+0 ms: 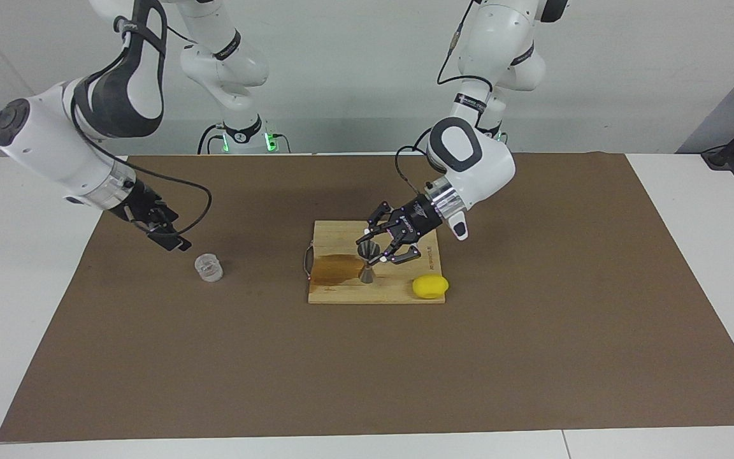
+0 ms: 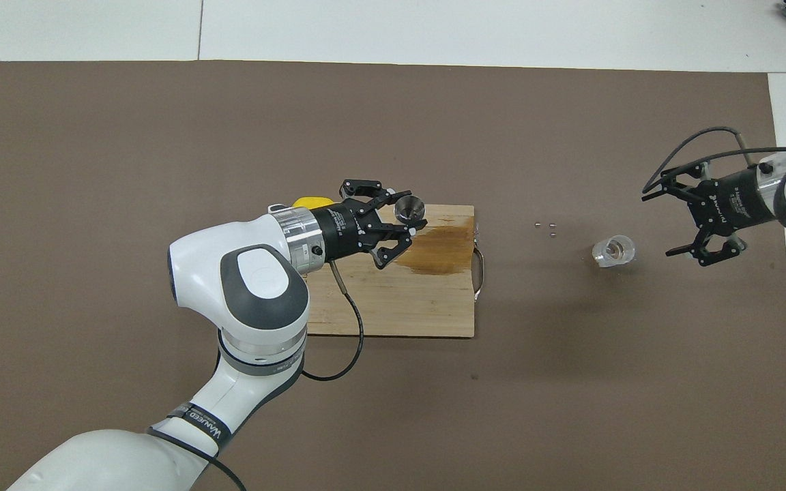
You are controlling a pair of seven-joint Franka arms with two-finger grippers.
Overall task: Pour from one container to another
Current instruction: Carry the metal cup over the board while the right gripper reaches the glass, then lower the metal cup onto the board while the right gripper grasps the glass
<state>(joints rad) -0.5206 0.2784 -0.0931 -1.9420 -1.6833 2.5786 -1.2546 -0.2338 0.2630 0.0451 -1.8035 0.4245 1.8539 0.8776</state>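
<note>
The steel jigger (image 1: 367, 264) is held up over a wooden board (image 1: 341, 292) with a dark wet stain (image 1: 336, 268); it also shows in the overhead view (image 2: 409, 208). My left gripper (image 1: 385, 250) is raised over the board, with its fingertips either side of the jigger's upper cone and closed on it. The clear glass tumbler (image 1: 209, 268) stands upright on the brown mat toward the right arm's end. My right gripper (image 2: 659, 225) is open and empty, raised beside the glass (image 2: 615, 251) and apart from it.
A yellow lemon (image 1: 431, 287) lies at the board's corner farther from the robots, beside the left gripper. The board has a metal handle (image 2: 479, 262) on the side toward the glass. Three tiny beads (image 2: 544, 226) lie on the mat between board and glass.
</note>
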